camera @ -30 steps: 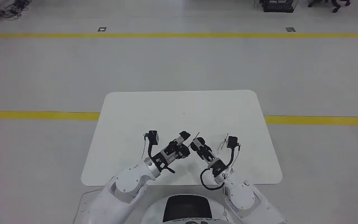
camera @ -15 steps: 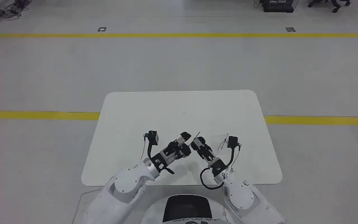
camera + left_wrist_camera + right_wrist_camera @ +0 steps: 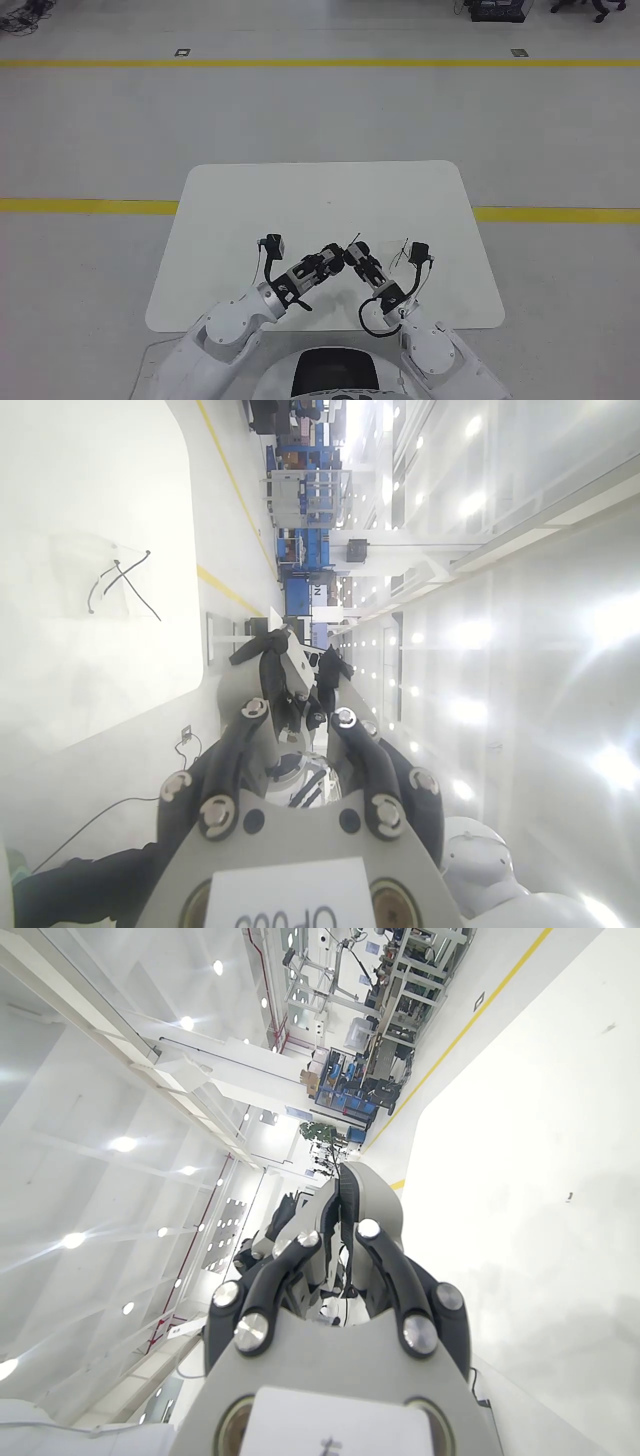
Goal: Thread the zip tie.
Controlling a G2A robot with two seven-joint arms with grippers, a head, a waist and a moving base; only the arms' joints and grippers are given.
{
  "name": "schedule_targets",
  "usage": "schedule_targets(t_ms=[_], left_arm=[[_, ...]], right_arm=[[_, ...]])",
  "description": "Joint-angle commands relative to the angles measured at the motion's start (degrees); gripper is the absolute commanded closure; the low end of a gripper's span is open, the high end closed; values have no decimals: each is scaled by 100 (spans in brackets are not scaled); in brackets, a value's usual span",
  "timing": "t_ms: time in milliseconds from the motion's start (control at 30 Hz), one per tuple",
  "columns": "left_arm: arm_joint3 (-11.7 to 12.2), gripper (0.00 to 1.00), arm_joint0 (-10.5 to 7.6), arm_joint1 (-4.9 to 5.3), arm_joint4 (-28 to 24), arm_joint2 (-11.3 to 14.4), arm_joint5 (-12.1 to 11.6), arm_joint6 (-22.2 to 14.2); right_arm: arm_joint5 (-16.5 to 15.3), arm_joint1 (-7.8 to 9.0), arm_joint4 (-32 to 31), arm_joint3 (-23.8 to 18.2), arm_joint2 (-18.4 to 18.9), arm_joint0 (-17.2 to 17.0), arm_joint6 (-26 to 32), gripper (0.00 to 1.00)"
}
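Black zip tie (image 3: 352, 241) sits pinched in the right hand (image 3: 350, 255), which has closed in on the left hand (image 3: 334, 253) over the bench (image 3: 320, 195); threading looks near. Left grip: cannot tell.

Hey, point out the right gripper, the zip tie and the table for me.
right gripper (image 3: 343, 1176): right wrist view, between its closed fingers at the tips.
zip tie (image 3: 352, 241): top view, on the thin black end sticking out past the right gripper.
table (image 3: 300, 195): top view, on a bare part of its white top.
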Motion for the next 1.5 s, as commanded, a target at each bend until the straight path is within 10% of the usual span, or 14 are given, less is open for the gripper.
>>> schedule_targets(t_ms=[0,1467], left_arm=[[11,86,-7,2,6,16,8,11],[69,90,-155,52,-37,237,100,20]], right_arm=[[0,0,2,-23,11,-13,-16,100],[0,-39,74,-22,54,-42,-102,100]])
